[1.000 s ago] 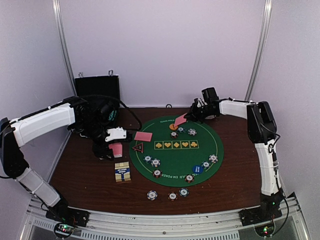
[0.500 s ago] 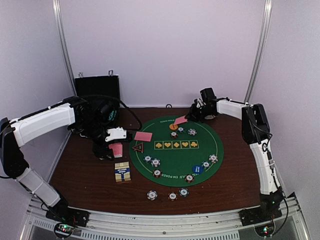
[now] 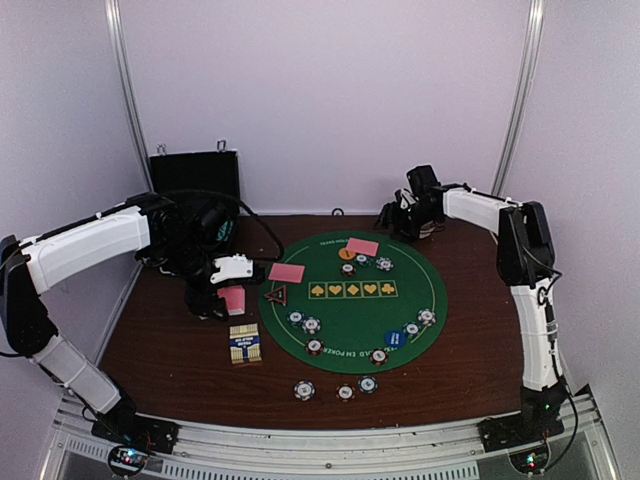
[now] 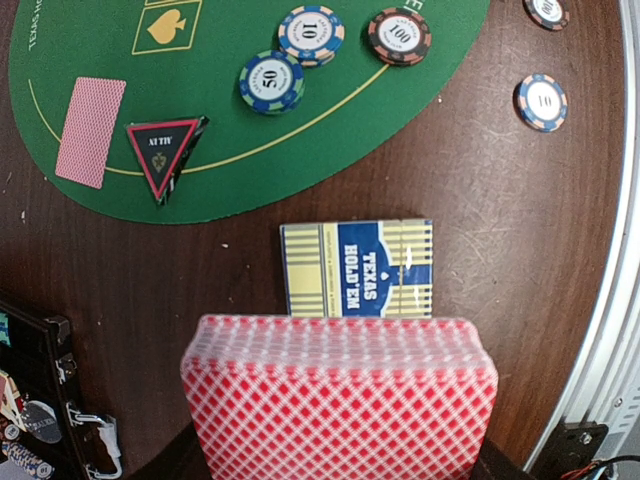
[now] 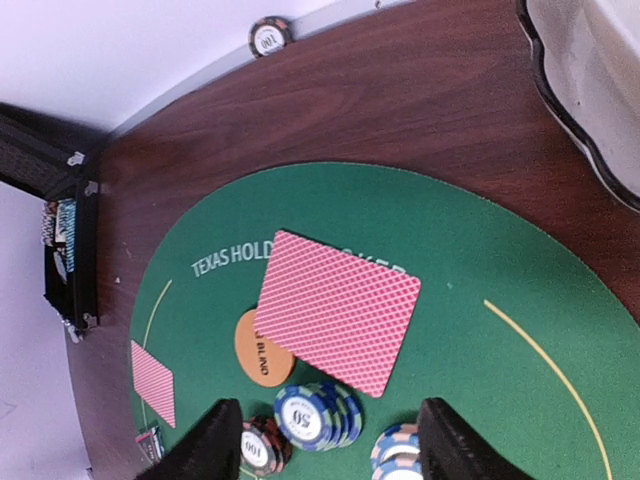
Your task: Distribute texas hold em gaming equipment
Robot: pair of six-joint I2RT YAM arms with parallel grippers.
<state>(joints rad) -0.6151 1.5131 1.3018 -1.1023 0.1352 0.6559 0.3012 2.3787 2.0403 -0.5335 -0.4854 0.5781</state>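
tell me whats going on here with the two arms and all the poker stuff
Two robot arms are laying out a Texas hold'em set. The left gripper is shut on the deck of pink-backed cards, near the blue-and-yellow card box. The right gripper stands open over the far side of the green poker mat, above a face-down card that partly covers the orange blind button. Another card lies at the mat's left edge by the red triangular button. Poker chips sit around the mat.
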